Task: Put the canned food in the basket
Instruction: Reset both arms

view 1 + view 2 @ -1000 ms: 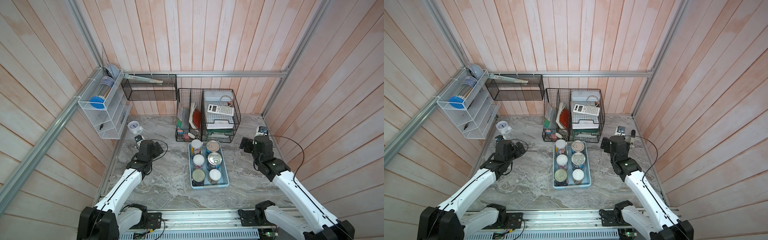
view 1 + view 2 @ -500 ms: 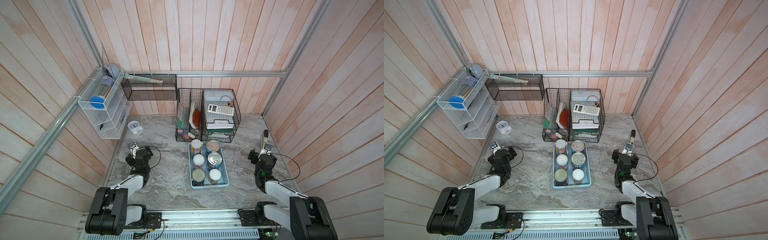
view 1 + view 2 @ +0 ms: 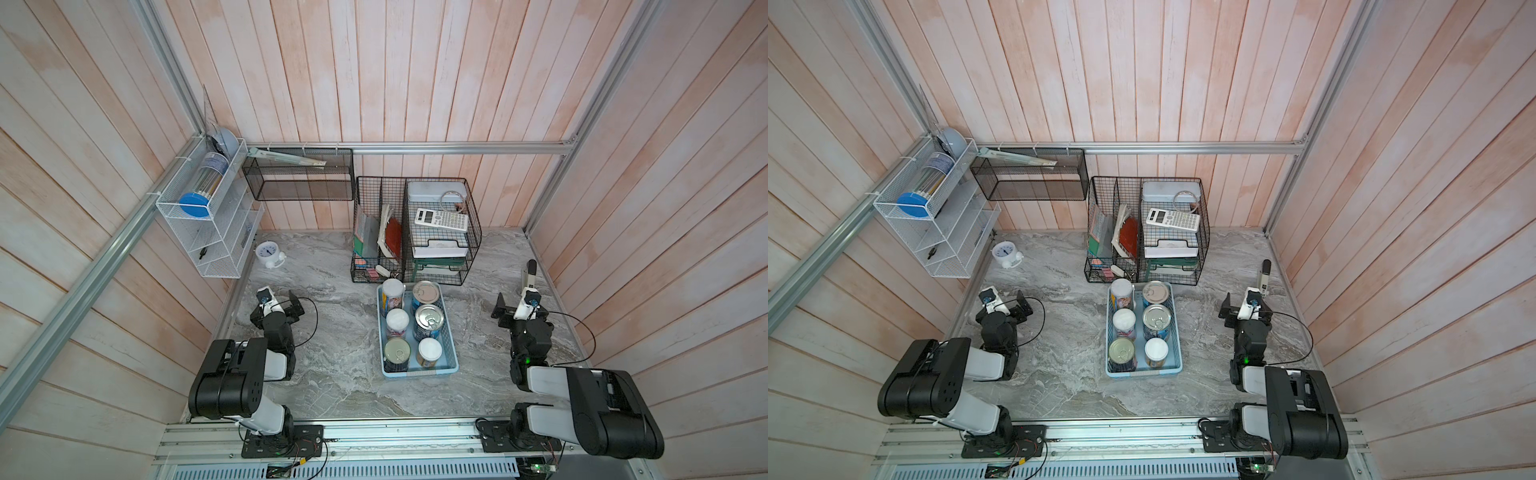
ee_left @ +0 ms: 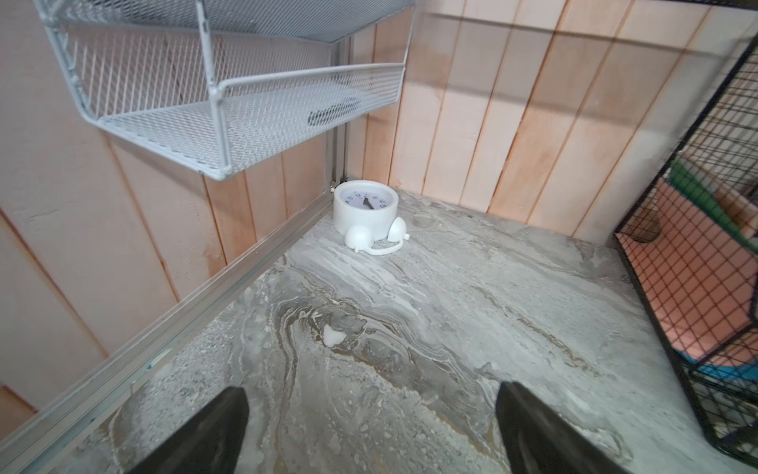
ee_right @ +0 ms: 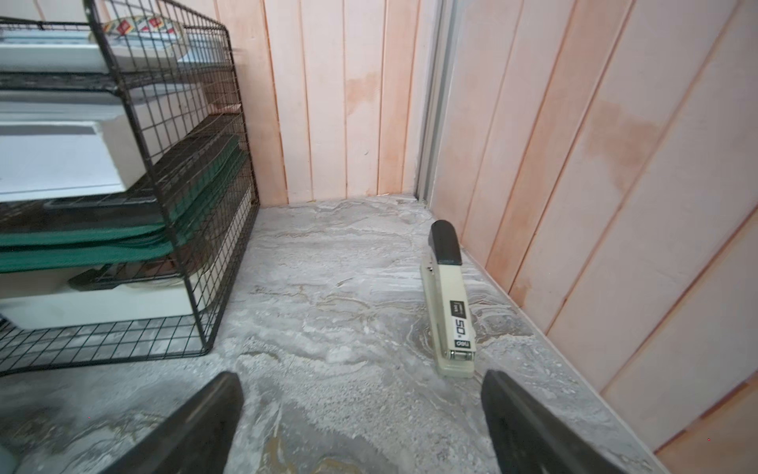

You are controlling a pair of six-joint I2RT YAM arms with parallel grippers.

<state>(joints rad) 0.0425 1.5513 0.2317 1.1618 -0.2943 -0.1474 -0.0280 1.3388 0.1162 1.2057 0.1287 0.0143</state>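
The light blue basket (image 3: pixel 419 372) (image 3: pixel 1144 372) stands at the table's middle, just in front of the black wire organizer. Several cans of canned food stand upright inside it in two rows: silver pull-tab tops (image 3: pixel 429 318) (image 3: pixel 1156 316) and white plastic lids (image 3: pixel 397 320) (image 3: pixel 1124 319). My left gripper (image 3: pixel 276 309) (image 4: pixel 371 392) rests low, well left of the basket, open over bare marble. My right gripper (image 3: pixel 519 311) (image 5: pixel 361 376) rests well right of it, also open and holding nothing. Both arms are folded back toward the near rail.
A white alarm clock (image 3: pixel 266 252) (image 4: pixel 365 209) lies in the far left corner under the white wire rack (image 3: pixel 208 224). A stapler (image 3: pixel 528 274) (image 5: pixel 449 299) lies along the right wall ahead of the right gripper. The black wire organizer (image 3: pixel 415 232) holds papers and a calculator.
Both arms have drawn back from beside the basket's far end and folded down toward the near rail. The grippers stayed open; the cans and basket have not moved.
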